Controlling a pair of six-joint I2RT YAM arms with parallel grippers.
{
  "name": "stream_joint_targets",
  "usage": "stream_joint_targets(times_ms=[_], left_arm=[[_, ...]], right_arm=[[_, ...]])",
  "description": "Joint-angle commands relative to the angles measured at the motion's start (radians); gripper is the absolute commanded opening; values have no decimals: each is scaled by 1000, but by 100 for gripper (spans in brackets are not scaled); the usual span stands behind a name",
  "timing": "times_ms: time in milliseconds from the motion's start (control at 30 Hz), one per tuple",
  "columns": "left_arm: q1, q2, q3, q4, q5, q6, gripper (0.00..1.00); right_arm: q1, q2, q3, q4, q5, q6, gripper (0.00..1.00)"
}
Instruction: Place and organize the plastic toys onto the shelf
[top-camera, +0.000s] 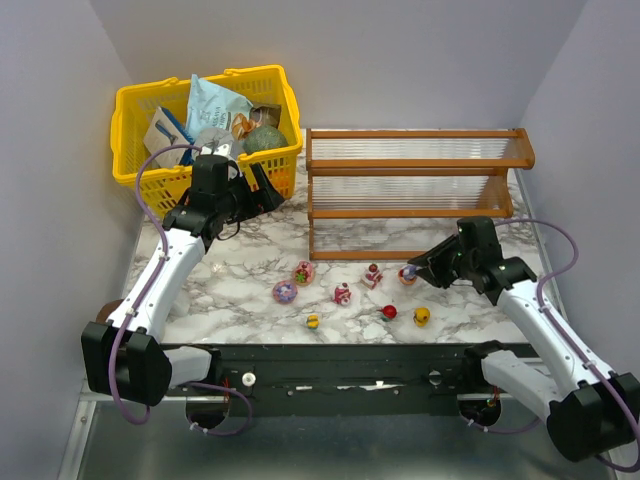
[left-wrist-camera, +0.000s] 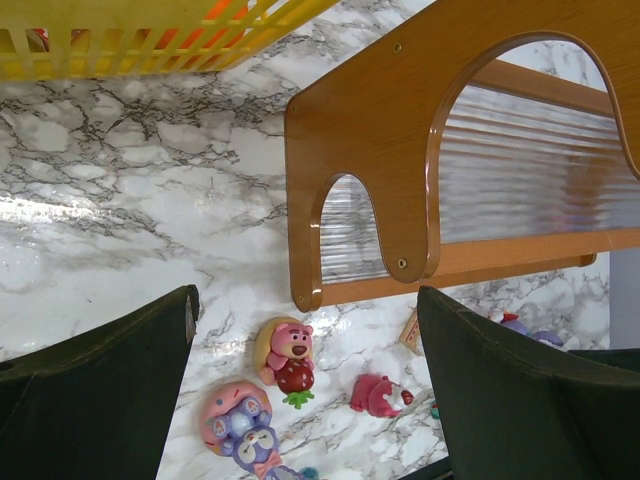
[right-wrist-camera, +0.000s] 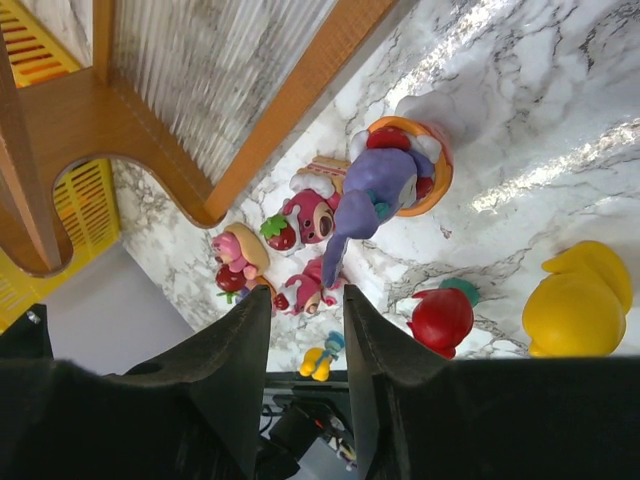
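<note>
From where I stand, the right gripper is low over the table just in front of the shelf. Its fingers are a narrow gap apart, with the thin lower end of the purple toy between the tips; whether they press on it I cannot tell.

That looks a poor hold to me. A pinch on that slim end could let the toy swing, slip out, or tip off its round orange base. The pink bear and the red toy lie just beside it and could get knocked. The yellow duck sits a little farther from the shelf. The shelf's front rail is close behind, so any lift has to clear it.

None of the toys is on the shelf; all lie scattered before it. The left gripper, fingers spread wide and empty, hovers by the shelf's left end, near the yellow basket.
</note>
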Motion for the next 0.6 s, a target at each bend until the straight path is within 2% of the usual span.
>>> stream_joint_targets(times_ms=[0,133,367,567], left_arm=[[4,-10,-7,12,19,0,99],[4,-11,-7,5,7,11,99],[6,-7,0,0,2,19,99],[6,-7,2,-1,4,28,99]], right_arm=[[10,15,-22,-19,66,44,41],[12,46,-36,12,55,50,36],[18,53,-21,9,72,60,1],[19,60,47,-26,78,47,1]])
